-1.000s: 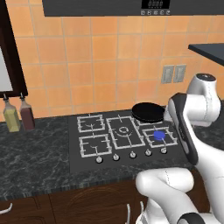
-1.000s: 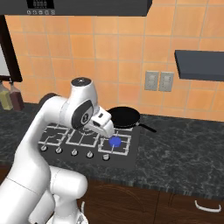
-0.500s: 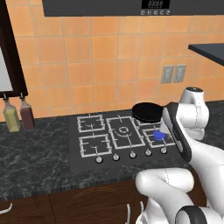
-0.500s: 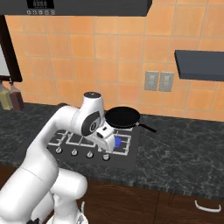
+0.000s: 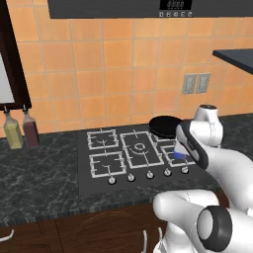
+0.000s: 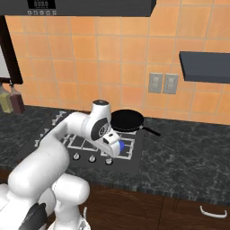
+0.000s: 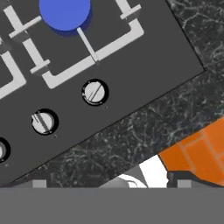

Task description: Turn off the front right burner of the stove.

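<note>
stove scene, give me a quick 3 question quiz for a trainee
1. True or false: the front right burner shows a blue flame disc.
2. What sits on the back right of the stove? A) black pan B) kettle C) pot with lid
3. Fill in: the hand view looks down on the silver ____ nearest the lit burner.

Key: 1 true; 2 A, the black pan; 3 knob.

Flat, even rendered light is filling all views; no glare, faint soft shadows are sitting under grates, edges looking slightly pixelated.
</note>
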Robot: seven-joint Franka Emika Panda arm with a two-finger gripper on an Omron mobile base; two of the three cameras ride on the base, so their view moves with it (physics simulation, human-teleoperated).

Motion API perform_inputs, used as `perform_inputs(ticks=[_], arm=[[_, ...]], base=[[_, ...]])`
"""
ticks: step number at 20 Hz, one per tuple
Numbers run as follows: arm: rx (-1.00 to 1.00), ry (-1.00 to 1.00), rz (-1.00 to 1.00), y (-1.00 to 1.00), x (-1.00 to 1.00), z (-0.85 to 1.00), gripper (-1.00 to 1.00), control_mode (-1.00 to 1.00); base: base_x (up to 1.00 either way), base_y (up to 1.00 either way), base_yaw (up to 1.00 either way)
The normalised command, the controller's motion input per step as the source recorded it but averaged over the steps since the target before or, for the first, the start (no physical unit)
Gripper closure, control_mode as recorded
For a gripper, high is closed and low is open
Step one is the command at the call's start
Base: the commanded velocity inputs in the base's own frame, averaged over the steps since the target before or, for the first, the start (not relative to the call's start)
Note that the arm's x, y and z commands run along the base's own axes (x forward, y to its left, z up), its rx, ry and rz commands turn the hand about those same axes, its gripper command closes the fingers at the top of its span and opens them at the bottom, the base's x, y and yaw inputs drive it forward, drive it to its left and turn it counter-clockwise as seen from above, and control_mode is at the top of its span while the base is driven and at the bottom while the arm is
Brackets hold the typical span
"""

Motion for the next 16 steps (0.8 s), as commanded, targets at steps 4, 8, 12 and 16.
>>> perform_inputs(ticks=[4, 8, 12, 16], arm=[[0.00, -0.05, -0.11, 0.00, 0.28, -0.34, -1.00, -1.00], [0.00, -0.06, -0.05, 0.00, 0.31, -0.33, -1.00, -1.00], [0.00, 0.00, -0.01, -0.01, 0.05, -0.36, -1.00, -1.00], [0.00, 0.00, -0.02, -0.01, 0.11, -0.37, -1.00, -1.00]], base=[[0.00, 0.00, 0.00], [0.00, 0.00, 0.00], [0.00, 0.00, 0.00], [0.00, 0.00, 0.00]])
